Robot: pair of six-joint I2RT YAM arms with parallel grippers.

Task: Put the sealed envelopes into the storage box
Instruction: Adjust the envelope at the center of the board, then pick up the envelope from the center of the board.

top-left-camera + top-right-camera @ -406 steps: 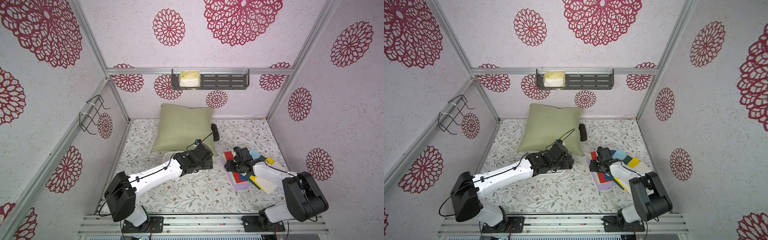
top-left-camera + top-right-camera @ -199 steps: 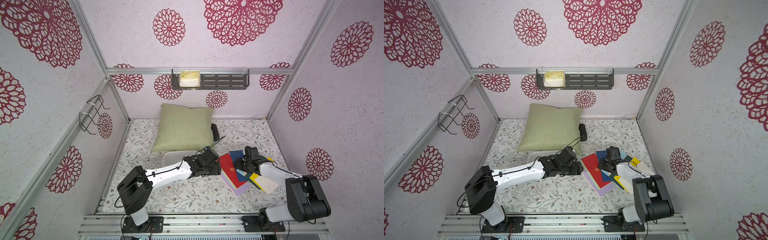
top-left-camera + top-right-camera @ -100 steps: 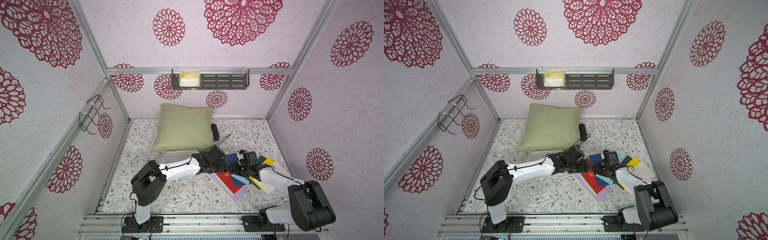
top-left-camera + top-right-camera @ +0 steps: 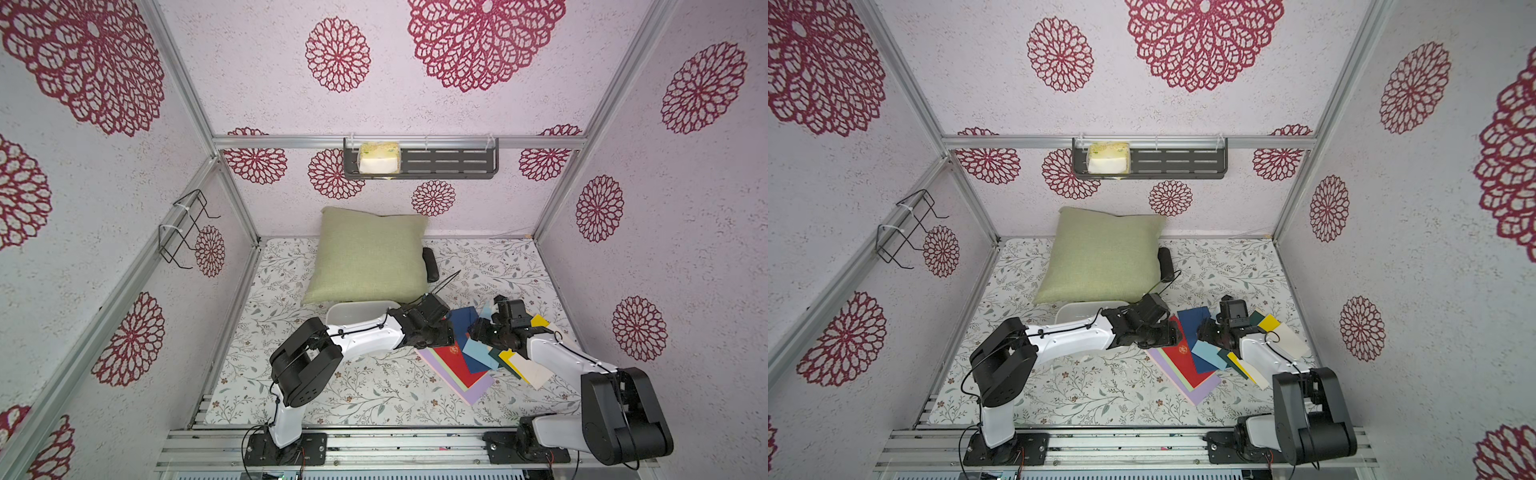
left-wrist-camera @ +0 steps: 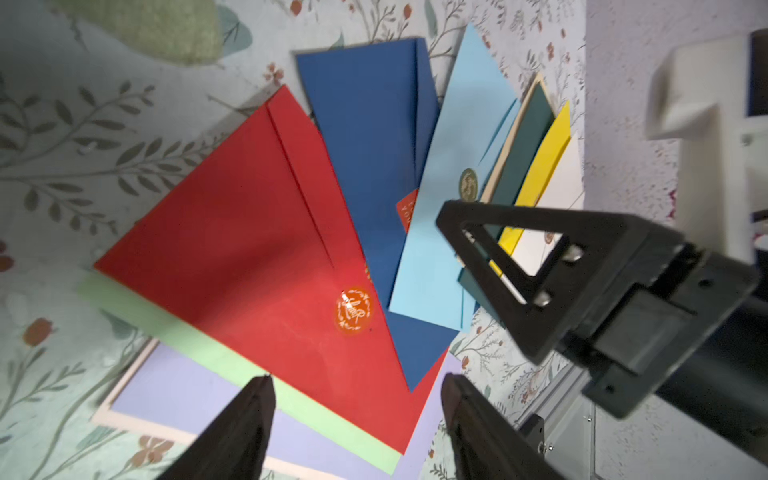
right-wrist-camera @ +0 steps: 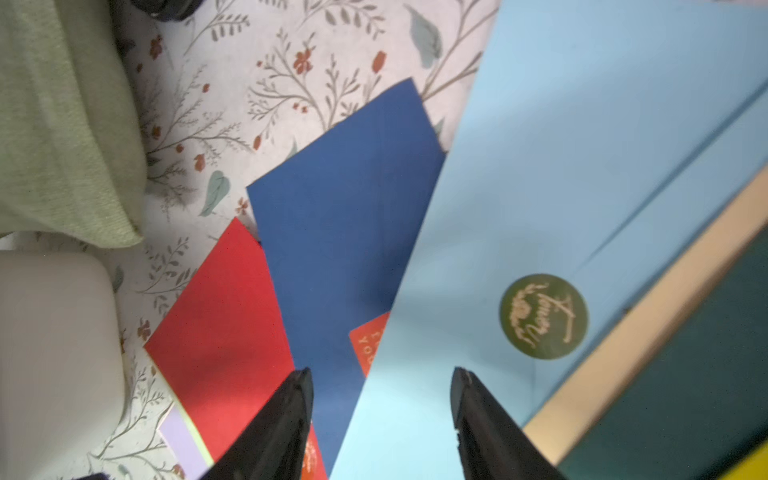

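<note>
The sealed envelopes lie fanned on the floral table in both top views: lilac [image 4: 467, 388] and pale green at the bottom, then red [image 4: 451, 361], navy [image 4: 464, 326], light blue [image 4: 478, 353], yellow [image 4: 509, 357] and cream [image 4: 536, 372]. My left gripper [image 5: 357, 386] hangs open over the red envelope [image 5: 249, 232], holding nothing. My right gripper [image 6: 380, 374] is open above the edge of the light blue envelope [image 6: 561, 166] and the navy one [image 6: 345, 216]. The white storage box [image 4: 353, 309] sits left of the pile, partly hidden by my left arm.
A green pillow [image 4: 370, 253] leans at the back just behind the box, with a black roll [image 4: 430, 266] beside it. A dark slotted shelf [image 4: 449, 162] holding a yellow pack hangs on the back wall. A wire rack [image 4: 183, 228] is fixed to the left wall.
My left arm has reached further right over the pile. The envelopes have been fanned out, with the navy one swung to the left and the light blue one now on it. The right gripper shifted slightly right.
</note>
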